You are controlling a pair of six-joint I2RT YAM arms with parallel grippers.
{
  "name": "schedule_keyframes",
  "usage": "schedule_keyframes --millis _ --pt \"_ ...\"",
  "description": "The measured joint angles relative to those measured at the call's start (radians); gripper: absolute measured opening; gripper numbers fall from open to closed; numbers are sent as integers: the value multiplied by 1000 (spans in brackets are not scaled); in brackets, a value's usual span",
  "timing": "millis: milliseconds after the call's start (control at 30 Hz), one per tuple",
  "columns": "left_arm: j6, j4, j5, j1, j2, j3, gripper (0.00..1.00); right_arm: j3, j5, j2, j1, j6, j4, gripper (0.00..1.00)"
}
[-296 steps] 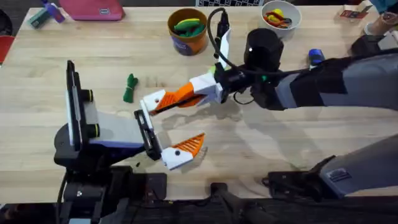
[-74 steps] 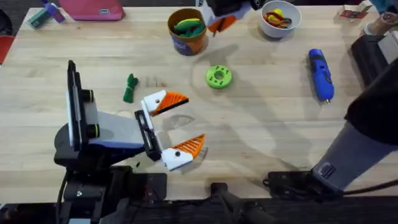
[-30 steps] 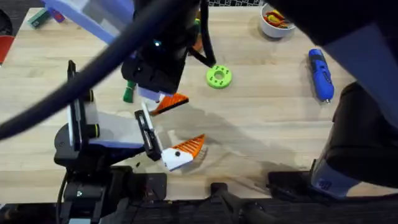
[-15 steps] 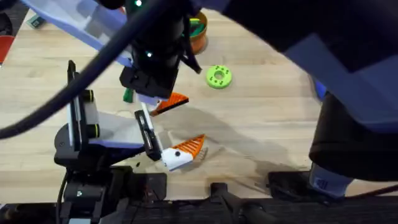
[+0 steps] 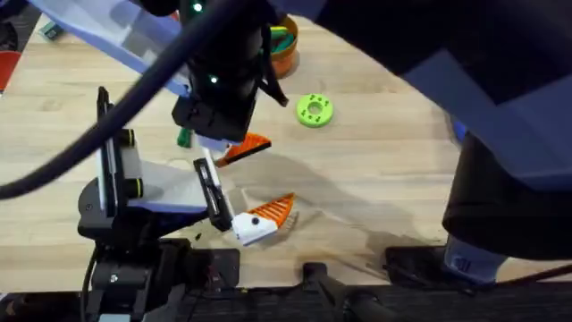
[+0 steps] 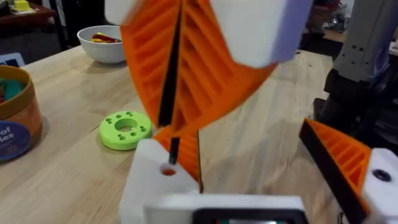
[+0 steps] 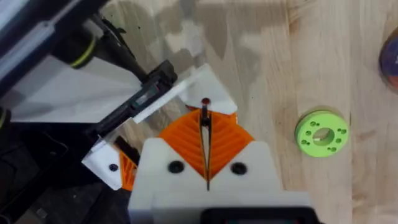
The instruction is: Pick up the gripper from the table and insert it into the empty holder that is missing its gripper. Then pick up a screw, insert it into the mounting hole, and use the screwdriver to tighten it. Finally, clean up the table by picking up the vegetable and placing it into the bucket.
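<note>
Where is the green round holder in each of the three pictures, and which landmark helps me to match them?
Overhead: the holder lies flat on the table, right of the dark arm.
Left wrist: it is at, beside the bucket.
Right wrist: it is at, on bare wood.
Shared landmark: the left arm's orange pads.

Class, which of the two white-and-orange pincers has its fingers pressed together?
The right arm's pincer: its orange ribbed pads meet, while the left arm's pincer stands wide open.
</note>
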Motion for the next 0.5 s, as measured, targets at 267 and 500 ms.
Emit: schedule_keyframes --millis 267,500 --pt "0 0 0 0 0 0 985 0 0 0 0 0 0 6" --pt "0 0 0 0 0 0 986 0 0 6 0 0 0 6"
